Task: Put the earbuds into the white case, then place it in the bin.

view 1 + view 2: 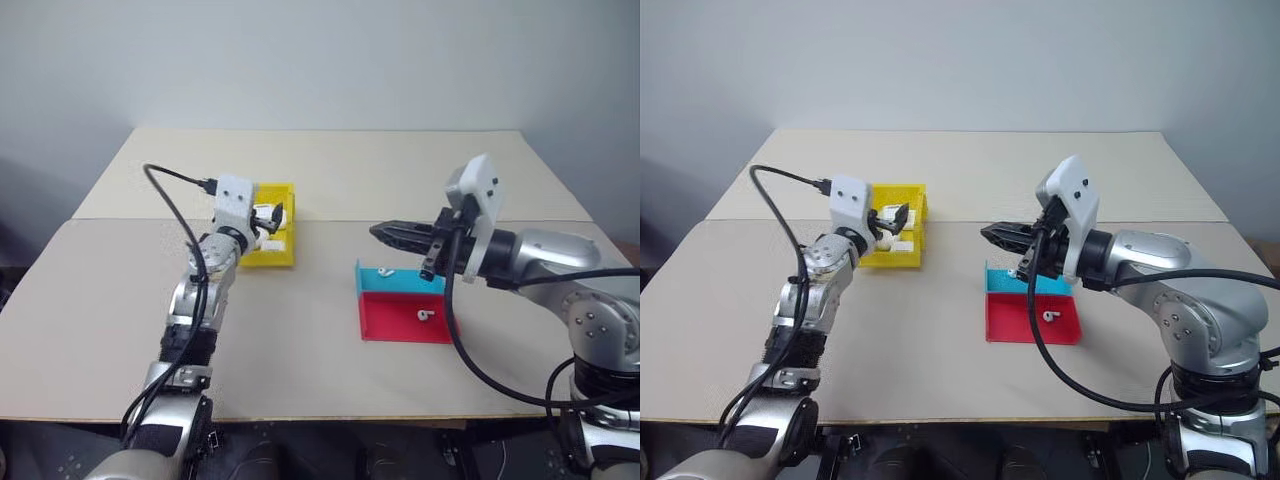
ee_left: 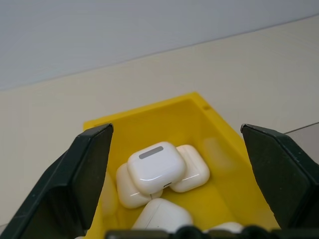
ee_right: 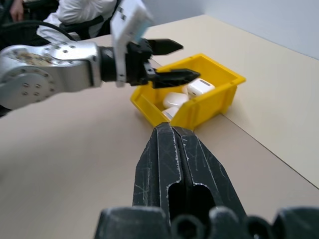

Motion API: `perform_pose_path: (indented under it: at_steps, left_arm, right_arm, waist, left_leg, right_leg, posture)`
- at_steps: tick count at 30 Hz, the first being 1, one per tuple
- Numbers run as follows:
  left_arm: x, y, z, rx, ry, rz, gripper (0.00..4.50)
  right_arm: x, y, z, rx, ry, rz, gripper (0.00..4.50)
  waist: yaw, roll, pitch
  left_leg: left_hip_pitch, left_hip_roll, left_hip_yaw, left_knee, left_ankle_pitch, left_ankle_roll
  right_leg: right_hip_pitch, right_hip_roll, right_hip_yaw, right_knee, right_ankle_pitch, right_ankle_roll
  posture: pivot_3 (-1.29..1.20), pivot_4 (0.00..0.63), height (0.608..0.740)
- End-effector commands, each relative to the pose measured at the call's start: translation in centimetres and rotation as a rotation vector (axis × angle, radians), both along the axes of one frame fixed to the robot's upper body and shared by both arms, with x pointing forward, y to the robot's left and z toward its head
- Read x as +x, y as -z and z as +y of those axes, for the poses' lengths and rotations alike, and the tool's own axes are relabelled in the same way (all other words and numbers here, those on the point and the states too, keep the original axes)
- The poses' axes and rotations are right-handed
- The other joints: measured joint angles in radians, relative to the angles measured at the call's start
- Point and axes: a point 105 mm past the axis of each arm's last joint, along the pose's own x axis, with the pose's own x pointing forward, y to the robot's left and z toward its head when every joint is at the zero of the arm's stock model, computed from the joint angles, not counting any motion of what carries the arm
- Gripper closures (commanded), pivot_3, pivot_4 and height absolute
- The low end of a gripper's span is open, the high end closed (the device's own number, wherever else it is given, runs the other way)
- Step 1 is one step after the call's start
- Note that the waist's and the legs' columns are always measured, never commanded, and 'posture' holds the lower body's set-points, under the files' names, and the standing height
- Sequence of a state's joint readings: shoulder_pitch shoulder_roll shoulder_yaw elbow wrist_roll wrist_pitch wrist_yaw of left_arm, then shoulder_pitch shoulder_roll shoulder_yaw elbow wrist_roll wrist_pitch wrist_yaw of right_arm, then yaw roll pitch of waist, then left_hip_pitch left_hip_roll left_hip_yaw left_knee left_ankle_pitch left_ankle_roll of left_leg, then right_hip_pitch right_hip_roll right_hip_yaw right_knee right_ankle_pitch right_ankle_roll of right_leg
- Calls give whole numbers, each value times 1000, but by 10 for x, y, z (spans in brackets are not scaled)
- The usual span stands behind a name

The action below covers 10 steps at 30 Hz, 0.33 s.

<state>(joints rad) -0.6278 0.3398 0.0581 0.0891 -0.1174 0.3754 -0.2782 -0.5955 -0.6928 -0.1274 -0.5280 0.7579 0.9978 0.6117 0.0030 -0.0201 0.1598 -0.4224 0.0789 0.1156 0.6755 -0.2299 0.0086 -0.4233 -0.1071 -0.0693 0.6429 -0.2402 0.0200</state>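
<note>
The left gripper [image 3: 169, 62] is positioned over the yellow bin [image 1: 275, 250], which stands on the bench [image 1: 300, 360] toward its left side, near the seam running across the middle. Its jaws are spread wide and nothing is held between them. In the left wrist view the white case [image 2: 155, 168] is seen lying in the bin between and beyond the two fingers [image 2: 87, 174], touching neither; it rests on top of other white cases [image 2: 192, 169] heaped against it.

The right gripper [image 1: 400, 236] is held above the bench right of centre, its jaws pressed together and empty, pointing toward the bin. Just below it a red-and-teal tray [image 1: 400, 320] lies on the bench, well apart from the bin. Two earbuds are seen in the tray: one [image 1: 385, 272] on the teal part, one [image 1: 426, 315] on the red part.
</note>
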Motion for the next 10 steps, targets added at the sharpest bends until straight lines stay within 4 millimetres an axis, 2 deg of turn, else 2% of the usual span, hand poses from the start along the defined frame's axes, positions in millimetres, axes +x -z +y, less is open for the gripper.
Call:
perform_pose_path:
  at_steps: [1,4,6,10]
  left_arm:
    - [-32,-21,17,33,86,-51,19]
    - [-80,-21,30,71,203,-1,19]
    - [-109,-20,32,120,273,35,19]
    - [-159,-16,35,196,345,124,19]
  right_arm:
    - [3,5,-9,-23,46,-70,4500]
    - [6,30,-19,-46,110,-75,4500]
    - [5,42,-25,-59,127,-64,4500]
    - [-5,46,-31,-97,87,-65,4500]
  waist:
    - [-3,0,0]
    - [-4,0,0]
    - [-5,0,0]
    - [0,0,0]
  left_leg:
    - [0,0,0,0,0,0]
    - [0,1,0,0,0,0]
    - [0,1,0,0,0,0]
    - [2,1,-1,0,0,0]
  right_leg:
    - [0,0,0,0,0,0]
    - [0,0,0,0,0,0]
    - [0,0,1,0,0,0]
    - [1,0,1,1,0,0]
  posture:
    - [0,150,740]
    - [0,150,740]
    - [0,150,740]
    - [0,150,740]
